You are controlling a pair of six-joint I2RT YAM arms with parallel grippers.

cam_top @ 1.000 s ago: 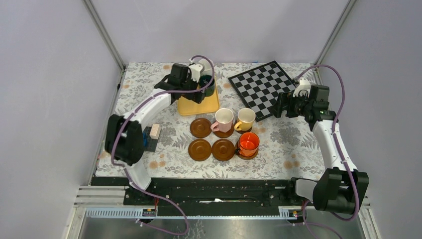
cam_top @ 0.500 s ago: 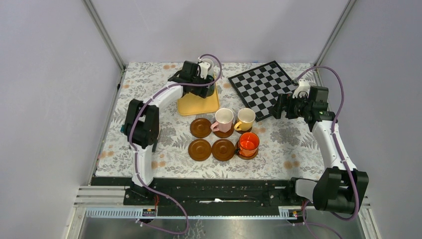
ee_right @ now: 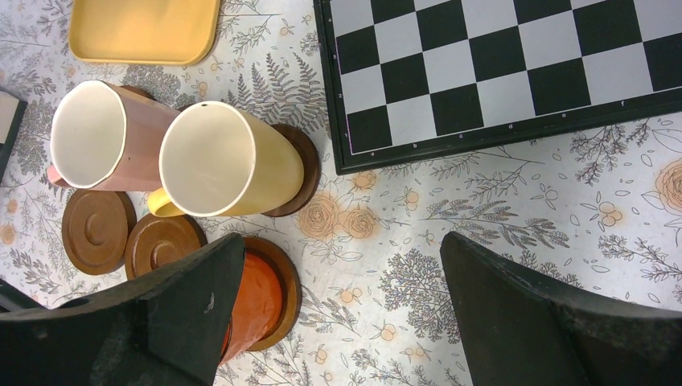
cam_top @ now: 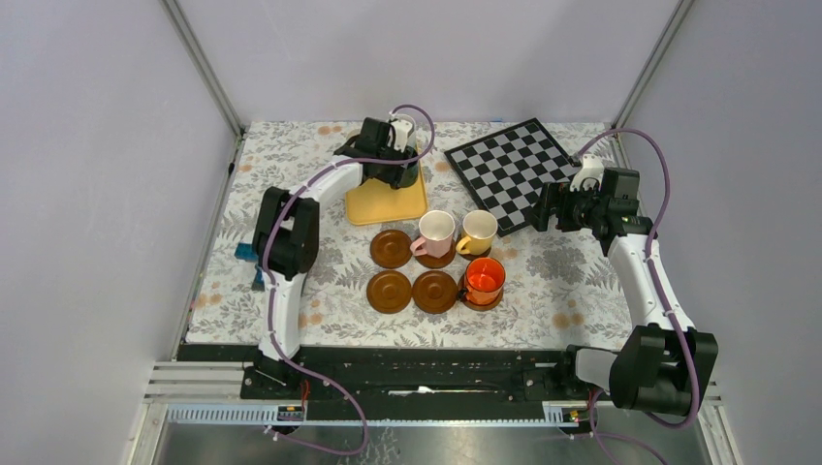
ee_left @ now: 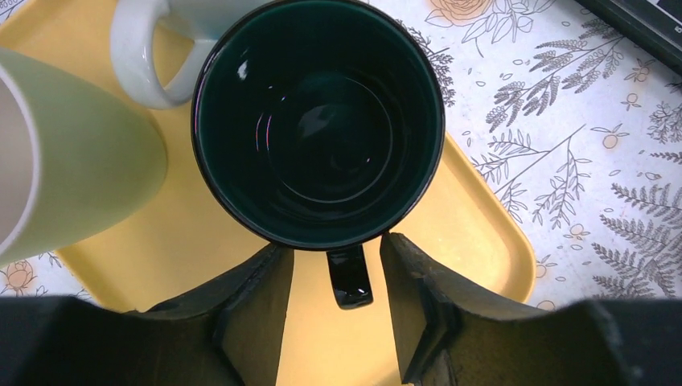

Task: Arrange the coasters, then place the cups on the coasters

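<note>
Left gripper (ee_left: 336, 256): parted, one finger on each side of the mug's handle, a sliver of yellow showing in both gaps; nothing grasped
Handle (ee_left: 350, 277): short glossy loop pointing back toward the wrist, lying between the two fingers; judged the place to take hold, pinched across its flat sides close to the mug wall
Dark green mug (ee_left: 318, 121): upright and empty on the yellow tray; probably rigid glazed ceramic, weighty for a handle pinch, slick and prone to chipping; likely to swing or tip in a loose grip
Pale green mug (ee_left: 72, 153): just beside the dark green one on the same tray; contact between them cannot be told
White mug (ee_left: 141, 48): at the tray's far end, handle close to the dark rim; little room for a sideways lift
Yellow tray (ee_left: 474, 233): rectangular, at the far side of the floral tablecloth (cam_top: 291, 174), left of the chessboard (cam_top: 509, 170)
Empty coasters (cam_top: 391, 248): three bare wooden discs in the central group, any one a likely destination
Pink mug (cam_top: 436, 231), yellow mug (cam_top: 478, 231), orange mug (cam_top: 484, 279): each seated on its own coaster
Right gripper (ee_right: 342, 249): spread wide, empty, hanging at the chessboard's near edge, right of the mug group
</note>
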